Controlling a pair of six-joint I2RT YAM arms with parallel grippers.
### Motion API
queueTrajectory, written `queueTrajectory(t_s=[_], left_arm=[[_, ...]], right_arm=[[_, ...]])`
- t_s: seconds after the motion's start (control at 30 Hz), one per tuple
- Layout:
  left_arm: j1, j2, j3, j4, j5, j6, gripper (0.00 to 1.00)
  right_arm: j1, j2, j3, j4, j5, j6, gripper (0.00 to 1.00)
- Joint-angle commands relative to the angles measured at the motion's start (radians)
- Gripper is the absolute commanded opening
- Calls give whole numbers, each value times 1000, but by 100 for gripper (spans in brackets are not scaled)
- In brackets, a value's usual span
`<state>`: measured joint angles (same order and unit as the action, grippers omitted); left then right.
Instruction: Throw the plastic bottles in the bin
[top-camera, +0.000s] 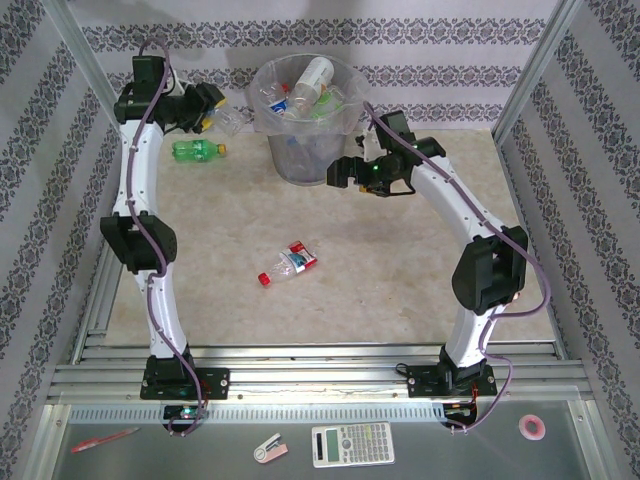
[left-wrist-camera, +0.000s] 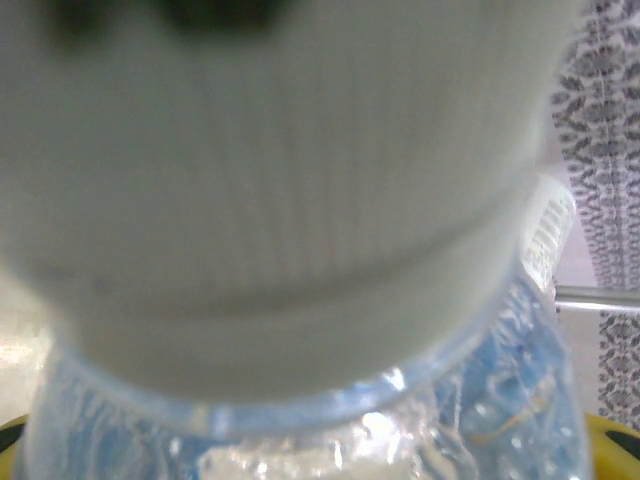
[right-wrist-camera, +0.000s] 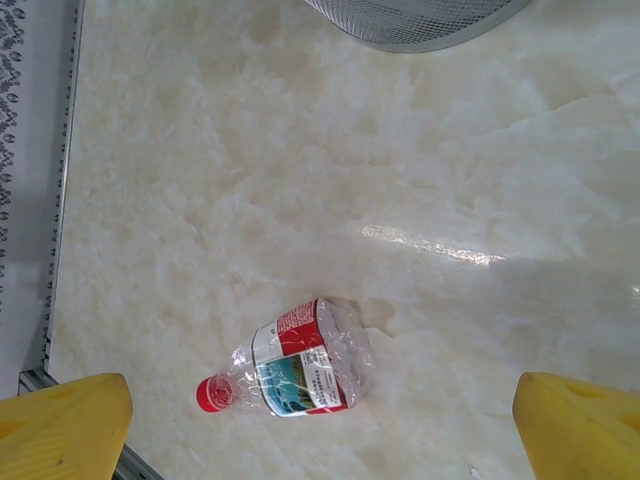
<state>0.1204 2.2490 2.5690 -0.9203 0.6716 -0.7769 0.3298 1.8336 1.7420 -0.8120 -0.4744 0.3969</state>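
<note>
Clear plastic bottle (left-wrist-camera: 300, 430), white-capped, is clamped in the left gripper (top-camera: 216, 113), near the bin (top-camera: 300, 160) and left of its rim. Carry step judged in hand; a lift over the rim, then release, is called for. Right gripper (top-camera: 338, 177) is held spread wide beside the bin. Red-capped bottle (right-wrist-camera: 290, 370) and green bottle (top-camera: 198, 150) are seen on open table (top-camera: 400, 260), reachable from above

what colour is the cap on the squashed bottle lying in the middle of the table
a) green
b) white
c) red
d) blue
c: the squashed bottle lying on its side on the table ends in a red cap, which shows clearly in the right wrist view.
</note>
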Motion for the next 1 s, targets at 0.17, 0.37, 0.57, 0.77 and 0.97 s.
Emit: queueTrajectory(t_s=[0.17,0.37,0.57,0.77,0.97], left_arm=[[-18,48,86,221,-20,-262,47],[-154,202,292,590,-217,-496,67],[-250,208,289,596,-363,-420,100],[-200,74,269,348,-364,-244,100],[-152,-51,267,151,-387,-114,100]], right_arm=[[-46,-60,-32,-8,-13,-10,98],[-68,-77,-31,13,-47,-9,98],[-71,-143,-93,39,-74,-3,98],[-72,-214,-159,46,-79,-13,98],[-73,-242,-205,72,-88,6,98]])
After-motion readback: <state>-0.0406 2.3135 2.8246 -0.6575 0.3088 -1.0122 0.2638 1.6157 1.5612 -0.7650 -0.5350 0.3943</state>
